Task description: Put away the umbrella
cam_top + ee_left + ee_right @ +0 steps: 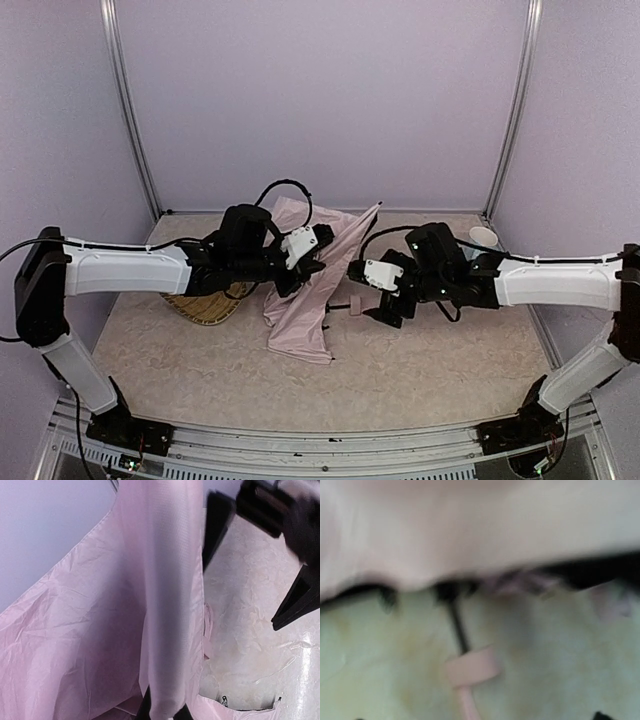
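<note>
Lavender walls (320, 100) close in a pale, marbled surface (420, 370); metal posts stand in the far corners.

Umbrella (305, 310): pale pink, loose and crumpled, lying mid-surface between the two arms. Its fabric runs from the far side, where one thin dark-edged panel points up and to the right, down toward the near side in a slack fold. A dark shaft (457, 625) sticks out to the right of the fabric and ends in a small pink handle (470, 667), which lies on the surface.

Left fingers (144, 711): together, clamped on a long fold of the pink fabric, which hangs taut and close before the left wrist camera. Seen from above, the grip sits at the upper middle of the fabric, partly lifted off the surface.

Right fingers (382, 312): just beside the handle end of the shaft, over the surface. The right wrist picture is blurred; the fingers are wide apart and do not touch the handle.

Woven yellow tray (205, 305): on the surface to the left, partly hidden under the left arm, apart from the fabric. Small white cup (483, 236): far right corner, behind the right arm.
</note>
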You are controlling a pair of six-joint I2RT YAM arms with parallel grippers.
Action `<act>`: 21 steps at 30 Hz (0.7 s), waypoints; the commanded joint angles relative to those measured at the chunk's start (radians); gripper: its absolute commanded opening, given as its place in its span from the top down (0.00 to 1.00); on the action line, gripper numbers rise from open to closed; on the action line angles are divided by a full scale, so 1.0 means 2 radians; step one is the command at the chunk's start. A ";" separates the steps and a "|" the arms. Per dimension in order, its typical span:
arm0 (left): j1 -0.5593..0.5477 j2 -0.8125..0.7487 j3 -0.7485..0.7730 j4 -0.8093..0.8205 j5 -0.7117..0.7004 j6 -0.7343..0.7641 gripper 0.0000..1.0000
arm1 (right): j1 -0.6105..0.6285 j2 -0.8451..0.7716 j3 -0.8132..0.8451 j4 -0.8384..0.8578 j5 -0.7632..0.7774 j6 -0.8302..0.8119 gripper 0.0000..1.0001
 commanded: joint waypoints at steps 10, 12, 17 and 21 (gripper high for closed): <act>-0.034 0.024 -0.017 0.053 -0.071 0.011 1.00 | -0.114 -0.156 0.078 0.038 -0.166 0.389 0.05; -0.037 0.028 -0.017 0.056 -0.077 0.011 1.00 | -0.114 -0.142 0.083 0.062 -0.190 0.460 0.12; -0.041 0.037 -0.010 0.051 -0.082 0.009 1.00 | -0.114 -0.094 0.119 0.055 -0.214 0.562 0.31; -0.042 0.037 -0.010 0.050 -0.085 0.008 1.00 | -0.111 -0.078 0.143 0.006 -0.191 0.561 0.31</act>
